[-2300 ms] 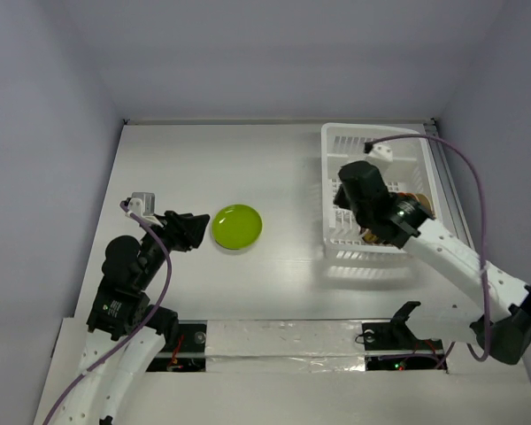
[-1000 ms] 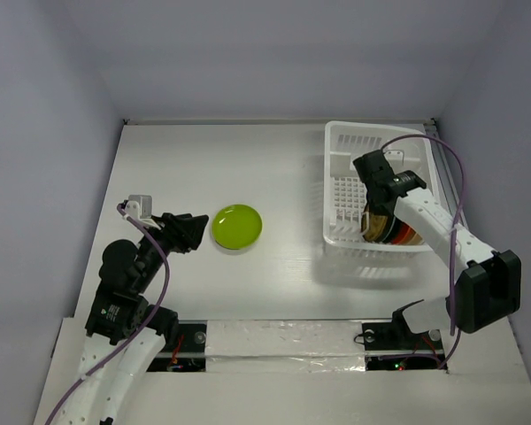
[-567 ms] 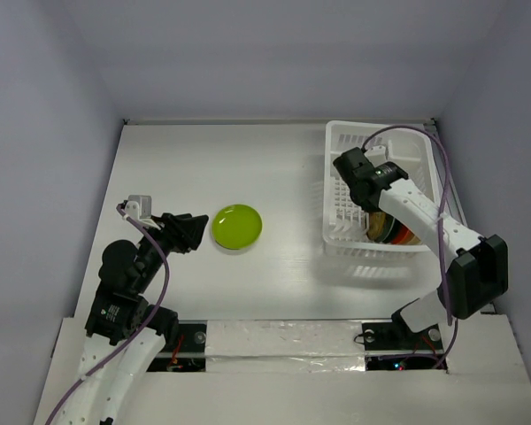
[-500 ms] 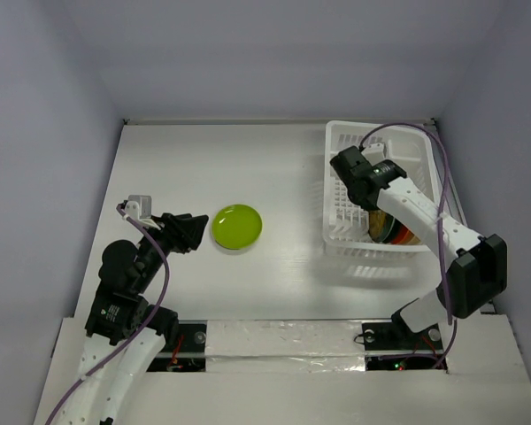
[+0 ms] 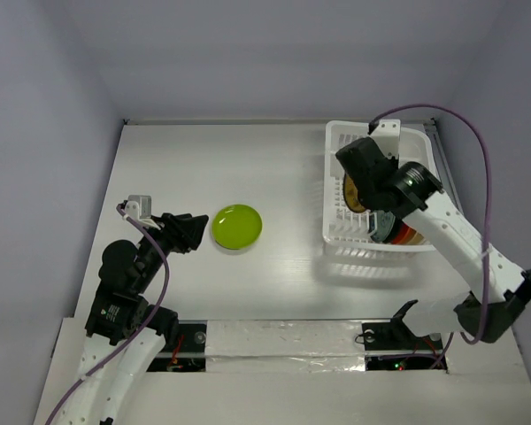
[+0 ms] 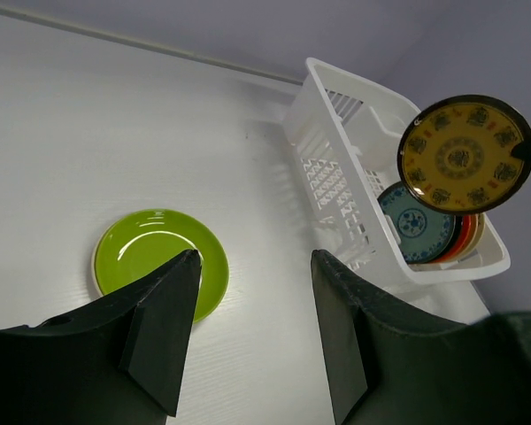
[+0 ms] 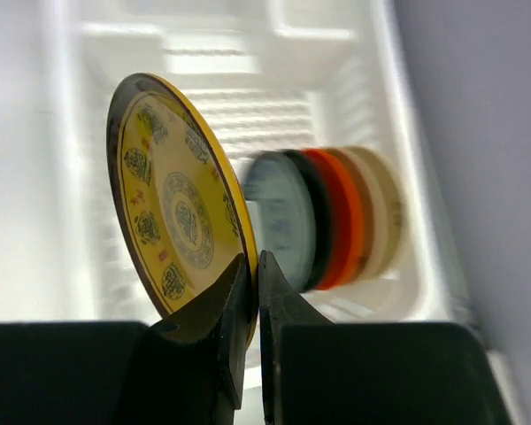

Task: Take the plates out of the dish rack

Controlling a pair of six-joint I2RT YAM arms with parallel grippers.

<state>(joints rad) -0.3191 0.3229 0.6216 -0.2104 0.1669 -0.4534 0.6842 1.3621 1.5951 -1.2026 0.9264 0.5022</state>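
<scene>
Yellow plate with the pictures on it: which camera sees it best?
Left wrist: the yellow plate faces it fully, held above the dish rack. Right wrist sees it slanted, pinched in the right gripper. Top external catches just a sliver.

**No readable text**

Nothing legible in any view. The yellow plate (image 6: pixel 464 154), up over the dish rack (image 6: pixel 329 173), shows round ornamental medallions only; no letters or digits can be made out on it.
</scene>
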